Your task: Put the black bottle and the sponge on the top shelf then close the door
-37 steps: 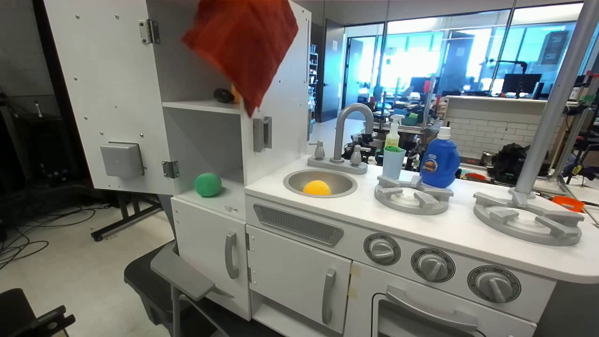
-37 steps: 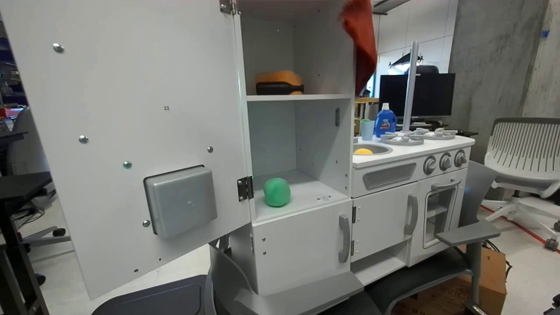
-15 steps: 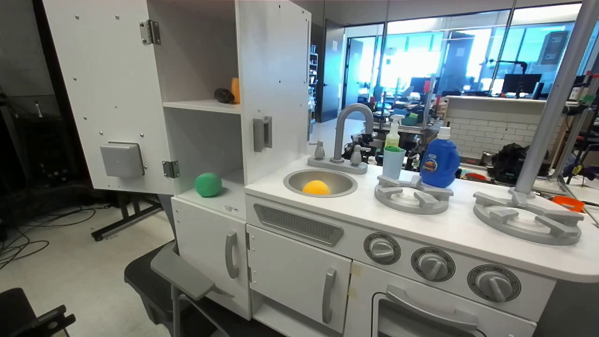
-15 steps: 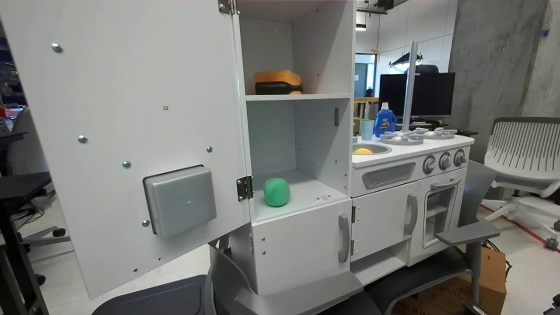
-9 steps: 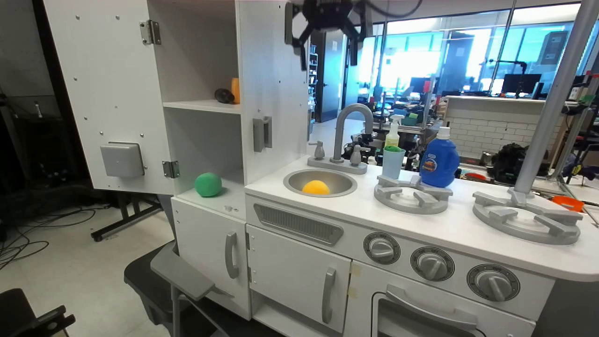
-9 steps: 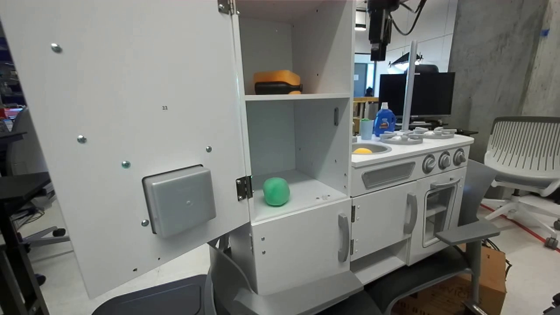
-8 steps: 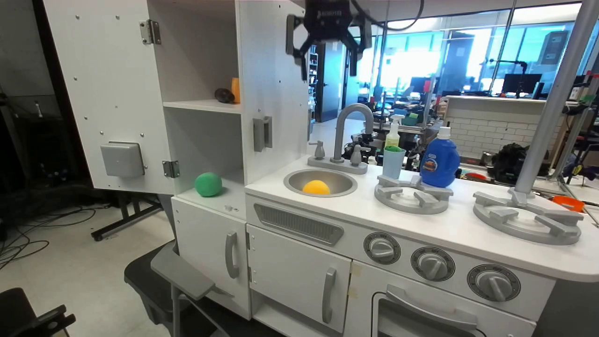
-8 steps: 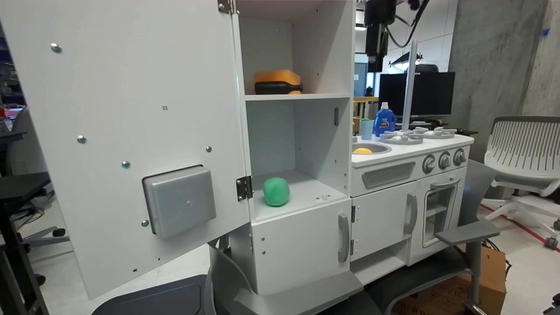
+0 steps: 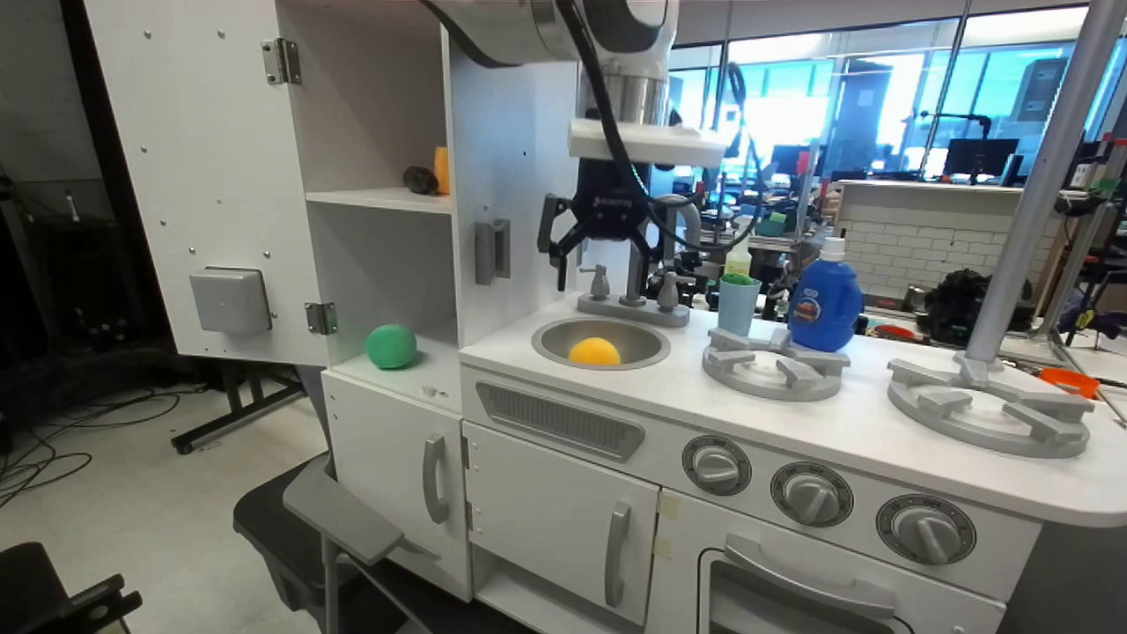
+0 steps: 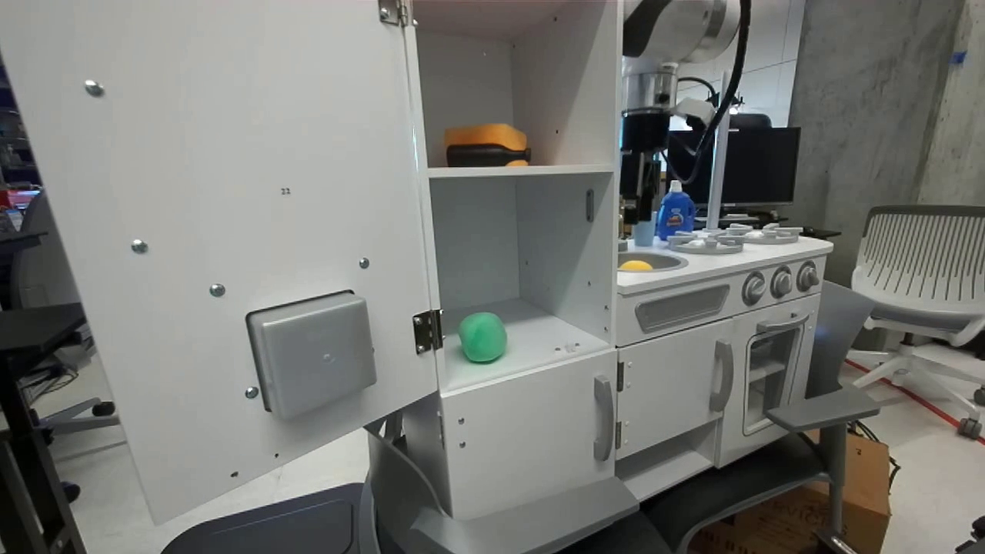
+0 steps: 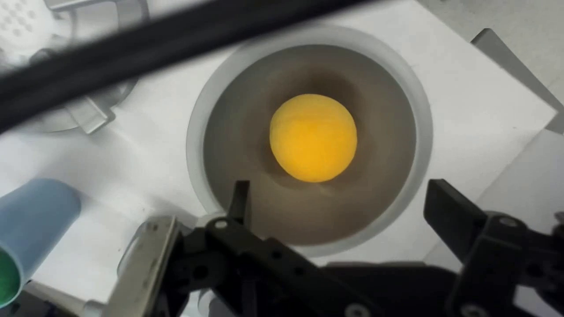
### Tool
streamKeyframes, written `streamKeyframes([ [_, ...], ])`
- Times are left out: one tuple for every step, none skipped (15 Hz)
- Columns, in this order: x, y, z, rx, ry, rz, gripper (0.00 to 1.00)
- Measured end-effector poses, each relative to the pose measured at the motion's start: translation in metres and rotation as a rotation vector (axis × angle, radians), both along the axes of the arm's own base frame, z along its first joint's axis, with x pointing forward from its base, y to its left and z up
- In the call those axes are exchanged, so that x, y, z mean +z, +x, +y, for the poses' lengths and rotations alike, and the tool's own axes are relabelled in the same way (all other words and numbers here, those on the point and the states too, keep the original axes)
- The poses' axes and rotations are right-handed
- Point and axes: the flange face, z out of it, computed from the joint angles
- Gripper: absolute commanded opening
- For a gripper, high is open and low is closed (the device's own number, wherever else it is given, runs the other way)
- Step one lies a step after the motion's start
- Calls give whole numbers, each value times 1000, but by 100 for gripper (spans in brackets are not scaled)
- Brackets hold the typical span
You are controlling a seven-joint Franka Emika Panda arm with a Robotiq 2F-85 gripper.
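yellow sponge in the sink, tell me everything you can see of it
The sponge is bright yellow and roundish, one plain piece with a smooth-looking matte surface, perhaps foam. It sits near the middle of the grey, round sink bowl, which alone appears to touch it; its underside is hidden. It looks intact and uncompressed, and the open end effector is above it, clear of it.

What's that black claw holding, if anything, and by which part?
Nothing is held: the gripper is open, and the yellow sponge lies in the sink, lower down, untouched.
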Motion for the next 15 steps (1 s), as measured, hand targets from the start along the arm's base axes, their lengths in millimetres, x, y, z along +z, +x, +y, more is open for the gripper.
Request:
streamKeyframes([
  [-13,1,-1,2,-2,8,100],
  [-23,2,-1,5,-4,14,100],
  [-30,3,-2,9,-6,17,100],
  [-36,4,-1,12,-6,18,100],
  [-39,5,-1,16,-7,17,100],
  [-42,5,-1,19,-7,16,100],
  [-44,6,-1,23,-8,15,100],
  [-45,6,0,26,-9,14,100],
  [-47,7,0,29,-13,14,100],
  [-50,7,0,34,-21,16,100],
  [-52,7,-1,37,-31,17,100],
  [-56,7,-2,41,-41,19,100],
  [-60,7,-2,44,-51,22,100],
  [-64,7,-3,47,-61,25,100],
  [-69,7,-3,50,-68,29,100],
])
